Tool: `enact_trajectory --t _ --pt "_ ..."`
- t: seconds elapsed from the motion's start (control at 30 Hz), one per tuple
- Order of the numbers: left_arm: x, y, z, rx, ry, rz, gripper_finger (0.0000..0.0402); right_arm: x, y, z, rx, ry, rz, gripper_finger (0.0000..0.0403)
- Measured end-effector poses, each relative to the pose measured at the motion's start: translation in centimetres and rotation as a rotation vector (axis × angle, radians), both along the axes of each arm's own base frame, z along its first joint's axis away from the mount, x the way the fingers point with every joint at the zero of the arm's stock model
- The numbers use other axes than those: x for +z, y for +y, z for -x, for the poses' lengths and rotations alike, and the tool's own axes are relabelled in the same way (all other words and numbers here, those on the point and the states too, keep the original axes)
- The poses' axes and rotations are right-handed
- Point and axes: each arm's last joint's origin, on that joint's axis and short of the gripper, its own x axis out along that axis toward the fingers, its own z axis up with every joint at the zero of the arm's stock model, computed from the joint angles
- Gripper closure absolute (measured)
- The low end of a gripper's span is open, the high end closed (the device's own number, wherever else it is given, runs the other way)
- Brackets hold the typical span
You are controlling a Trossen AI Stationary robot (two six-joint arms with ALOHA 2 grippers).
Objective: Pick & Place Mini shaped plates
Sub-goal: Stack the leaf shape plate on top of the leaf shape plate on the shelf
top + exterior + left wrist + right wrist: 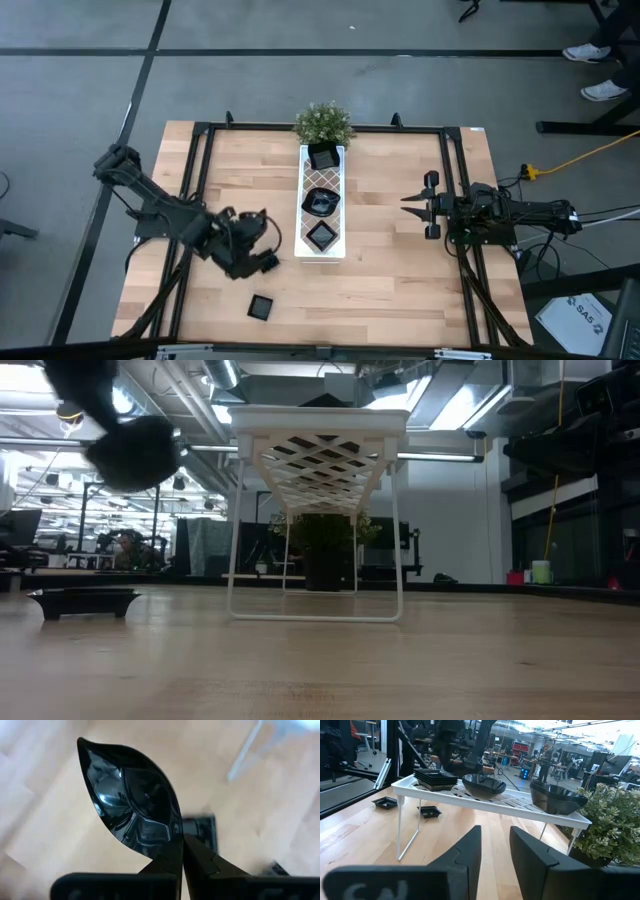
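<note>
L gripper (262, 252) clamped on 1 leaf-shaped black plate (131, 802), lifted just beside white tray (306, 190); tray already holds 3 spots of plates; 2 square plates (261, 306) left on table; R gripper (412, 205) waits w/ fingers apart, empty.

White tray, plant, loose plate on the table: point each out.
White tray (308, 250): high view, bare near rim.
Plant (323, 122): high view, foliage middle.
Loose plate (261, 306): high view, plate middle.

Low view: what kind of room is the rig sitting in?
Likely an open robotics lab or workshop: exposed ceiling ducts and strip lights, rows of workstations behind the wooden table, a person seated at one, concrete floor with taped lines.
</note>
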Motion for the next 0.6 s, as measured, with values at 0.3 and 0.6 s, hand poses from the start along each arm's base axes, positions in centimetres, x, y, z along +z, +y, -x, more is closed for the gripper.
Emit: enact_trajectory --t 0.3,0.6 --pt "2.1 3.9 -0.3 -0.031 -0.087 -0.205 0.0399 0.0 0.0 0.0 0.0 0.0 0.0 0.0301" --pt "3.3 6.4 -1.4 -0.13 -0.114 -0.379 0.0399 0.0 0.0 0.0 0.0 0.0 0.0 0.0301"
